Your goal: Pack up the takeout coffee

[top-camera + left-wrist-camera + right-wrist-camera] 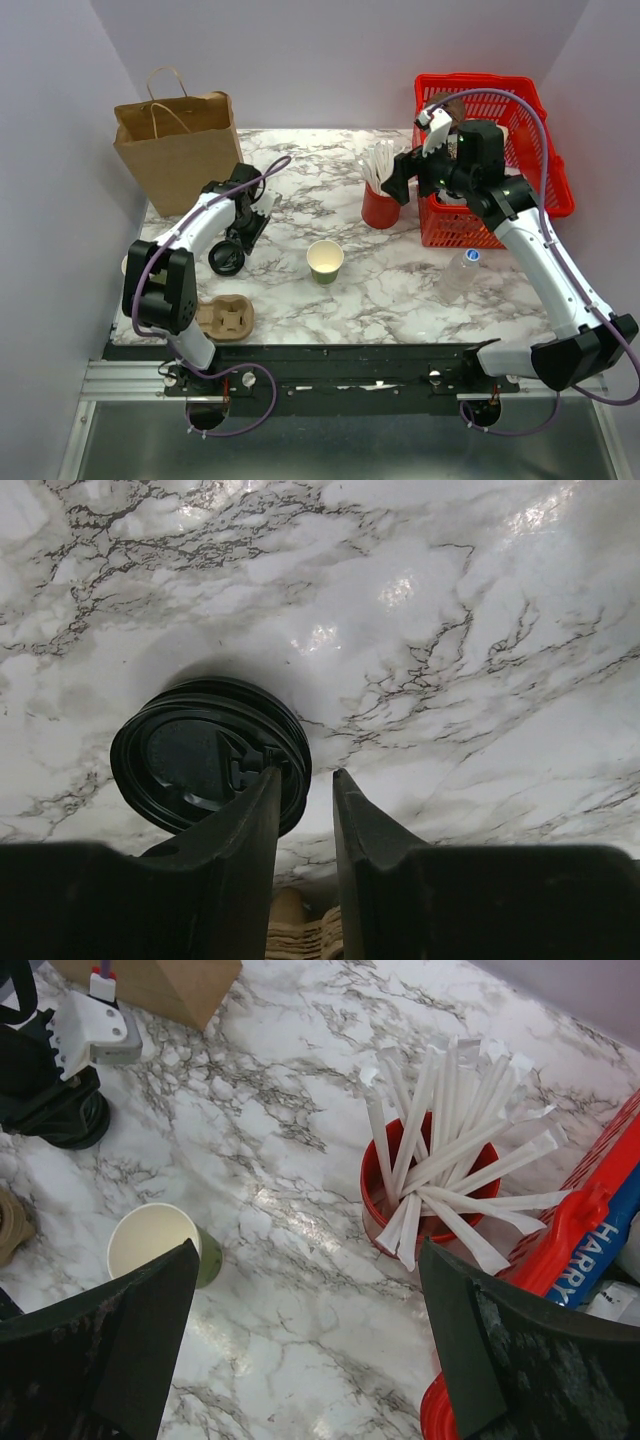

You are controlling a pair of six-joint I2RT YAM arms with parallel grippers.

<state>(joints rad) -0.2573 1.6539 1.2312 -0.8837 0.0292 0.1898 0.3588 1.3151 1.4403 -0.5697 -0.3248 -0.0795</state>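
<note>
The takeout coffee [325, 260] is standing where, relative to the hands?

It's standing upright near the middle of the marble table [400, 300], mouth open upward. Its black lid [200, 755] is lying flat, well apart from it, toward the left arm's side.

Which hand is sitting nearer the lid?

The left gripper [306, 776], clearly. It's hanging right over the lid, jaws set narrow, with marble and the lid's edge showing between them. In the wrist view the lid is lying mostly to the left of that gap, its rim passing behind one finger [250, 820]. I can't tell whether that finger is touching it.

So it isn't holding anything?

Nothing is sitting between the jaws. I'm judging that the coming move is turning on that sideways offset, since the jaws are needing to straddle the rim.

And the right gripper [308, 1260]?

It's hovering spread wide and empty, above the table beside the red cup of sticks [430, 1200].

Surface and room?

The marble is looking glossy, so the lid may be sliding under a push. The paper bag [175, 140] is standing behind the left arm and the cardboard carrier [225, 318] is lying near its base, neither touching the lid.
</note>
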